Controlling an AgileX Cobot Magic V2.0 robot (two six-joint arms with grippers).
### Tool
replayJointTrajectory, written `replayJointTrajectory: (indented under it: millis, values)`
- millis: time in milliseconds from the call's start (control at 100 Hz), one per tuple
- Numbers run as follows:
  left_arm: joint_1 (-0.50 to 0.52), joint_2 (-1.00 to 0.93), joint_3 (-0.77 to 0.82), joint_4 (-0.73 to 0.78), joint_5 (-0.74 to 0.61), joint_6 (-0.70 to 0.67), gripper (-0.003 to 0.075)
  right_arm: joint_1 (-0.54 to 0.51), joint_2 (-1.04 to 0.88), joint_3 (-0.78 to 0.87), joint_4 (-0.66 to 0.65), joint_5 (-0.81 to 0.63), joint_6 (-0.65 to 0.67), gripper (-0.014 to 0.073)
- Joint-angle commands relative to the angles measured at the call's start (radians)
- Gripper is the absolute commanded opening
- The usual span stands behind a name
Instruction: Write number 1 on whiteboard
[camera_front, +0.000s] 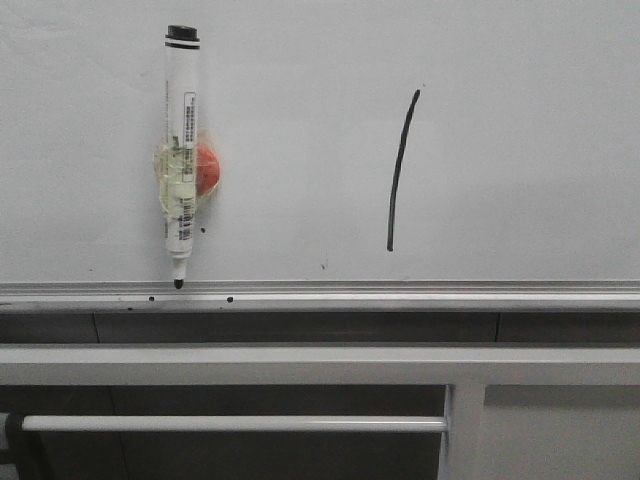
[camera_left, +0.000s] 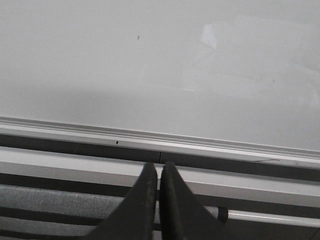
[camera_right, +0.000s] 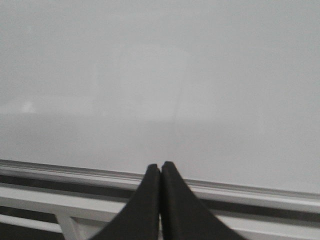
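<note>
The whiteboard fills the front view, with its silver lower rail below. The number 1, a thin black slightly curved stroke, is on the board right of centre. A white marker with a black cap hangs upright on the board at the left, tip down, held by clear tape with an orange magnet. Neither gripper shows in the front view. My left gripper is shut and empty, facing the board's rail. My right gripper is shut and empty before the board.
Below the board runs a grey metal ledge and a thin horizontal bar joined to a vertical post. A few tiny dark specks lie on the rail.
</note>
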Motion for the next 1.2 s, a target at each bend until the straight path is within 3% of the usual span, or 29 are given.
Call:
replayJointTrajectory:
  millis: [0, 150, 360, 1190]
  values:
    - [-0.010, -0.024, 0.007, -0.002, -0.054, -0.004, -0.0020, -0.066, -0.018, 0.023, -0.002, -0.023, -0.002, -0.0064]
    - [-0.010, -0.024, 0.007, -0.002, -0.054, -0.004, -0.0020, -0.160, -0.018, 0.023, 0.000, -0.005, -0.002, -0.0064]
    - [-0.010, -0.024, 0.007, -0.002, -0.054, -0.004, -0.0020, -0.172, -0.018, 0.023, 0.000, 0.149, -0.018, -0.0064]
    - [-0.010, -0.024, 0.007, -0.002, -0.056, -0.004, -0.0020, -0.172, -0.018, 0.023, 0.000, 0.150, -0.051, -0.0064]
